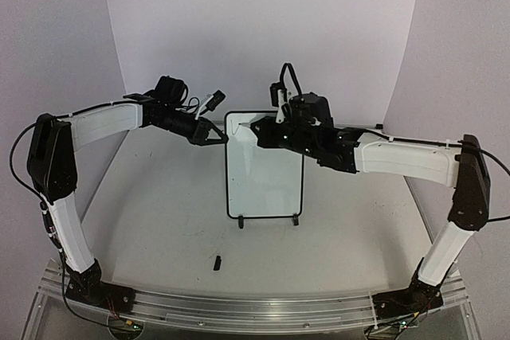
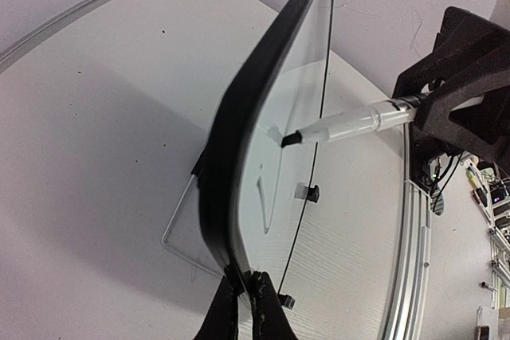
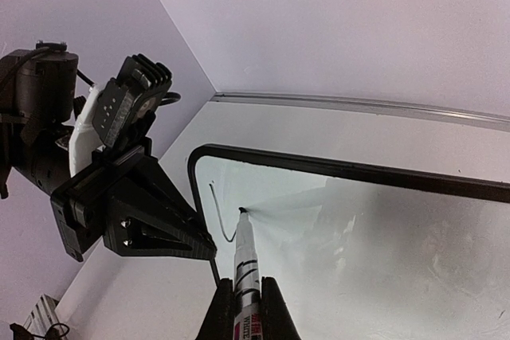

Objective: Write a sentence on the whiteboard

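The whiteboard (image 1: 267, 181) stands upright on two black feet at mid-table. My left gripper (image 1: 221, 138) is shut on its upper left frame edge; in the left wrist view the fingers (image 2: 245, 284) pinch the black frame (image 2: 239, 133). My right gripper (image 1: 259, 127) is shut on a white marker (image 3: 245, 256) with its black tip touching the board's (image 3: 358, 228) top left area. Of the sentence, only one thin dark hooked stroke (image 3: 219, 212) shows, just left of the tip. The marker (image 2: 343, 125) and stroke (image 2: 263, 205) also show in the left wrist view.
A small black marker cap (image 1: 217, 262) lies on the table in front of the board. A wire stand (image 2: 179, 220) props the board from behind. An aluminium rail (image 1: 255, 304) runs along the near edge. White backdrop walls enclose the table.
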Robot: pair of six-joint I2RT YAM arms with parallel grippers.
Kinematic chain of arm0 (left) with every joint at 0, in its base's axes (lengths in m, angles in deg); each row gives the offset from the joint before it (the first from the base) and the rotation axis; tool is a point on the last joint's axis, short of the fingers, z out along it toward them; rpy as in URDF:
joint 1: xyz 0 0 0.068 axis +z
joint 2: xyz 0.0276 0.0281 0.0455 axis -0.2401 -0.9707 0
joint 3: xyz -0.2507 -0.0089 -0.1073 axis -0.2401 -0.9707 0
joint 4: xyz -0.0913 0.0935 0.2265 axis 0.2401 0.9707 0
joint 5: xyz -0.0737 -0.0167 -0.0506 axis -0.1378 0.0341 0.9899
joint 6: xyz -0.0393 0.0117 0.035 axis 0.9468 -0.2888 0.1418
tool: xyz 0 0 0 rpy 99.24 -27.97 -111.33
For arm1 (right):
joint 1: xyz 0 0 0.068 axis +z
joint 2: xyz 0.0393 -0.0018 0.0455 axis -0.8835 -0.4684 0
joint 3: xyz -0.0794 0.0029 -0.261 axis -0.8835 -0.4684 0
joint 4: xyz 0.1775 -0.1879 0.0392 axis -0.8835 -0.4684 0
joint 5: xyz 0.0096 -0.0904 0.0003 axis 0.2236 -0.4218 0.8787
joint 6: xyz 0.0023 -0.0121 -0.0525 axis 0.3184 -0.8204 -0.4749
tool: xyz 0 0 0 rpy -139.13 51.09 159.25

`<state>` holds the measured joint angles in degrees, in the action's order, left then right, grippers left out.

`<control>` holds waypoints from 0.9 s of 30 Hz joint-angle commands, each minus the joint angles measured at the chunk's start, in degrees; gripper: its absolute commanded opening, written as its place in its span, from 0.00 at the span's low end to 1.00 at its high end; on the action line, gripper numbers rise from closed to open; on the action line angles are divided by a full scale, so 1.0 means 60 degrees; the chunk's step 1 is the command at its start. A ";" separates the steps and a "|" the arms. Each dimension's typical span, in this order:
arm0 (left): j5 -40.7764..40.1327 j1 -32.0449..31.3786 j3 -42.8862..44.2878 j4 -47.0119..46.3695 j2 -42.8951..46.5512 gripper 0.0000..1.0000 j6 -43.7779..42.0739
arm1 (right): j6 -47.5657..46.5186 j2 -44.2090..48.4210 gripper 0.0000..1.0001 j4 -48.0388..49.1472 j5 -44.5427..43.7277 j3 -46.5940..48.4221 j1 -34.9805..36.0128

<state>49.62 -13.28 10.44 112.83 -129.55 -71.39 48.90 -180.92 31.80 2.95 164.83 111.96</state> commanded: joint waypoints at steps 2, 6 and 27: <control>-0.0442 -0.0236 0.0030 0.0528 0.0103 0.00 -0.0723 | 0.0111 0.0300 0.00 0.0136 -0.0596 -0.0318 -0.0166; -0.0457 -0.0231 0.0034 0.0532 0.0103 0.00 -0.0728 | 0.0225 0.0451 0.00 0.0041 -0.0570 -0.0653 -0.0163; -0.0512 -0.0250 0.0033 0.0588 0.0156 0.00 -0.0776 | 0.0335 0.0654 0.00 -0.0010 -0.0818 -0.0674 -0.0158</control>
<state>49.39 -13.34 10.44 112.85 -129.52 -71.52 50.81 -178.60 33.06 2.92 159.49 111.96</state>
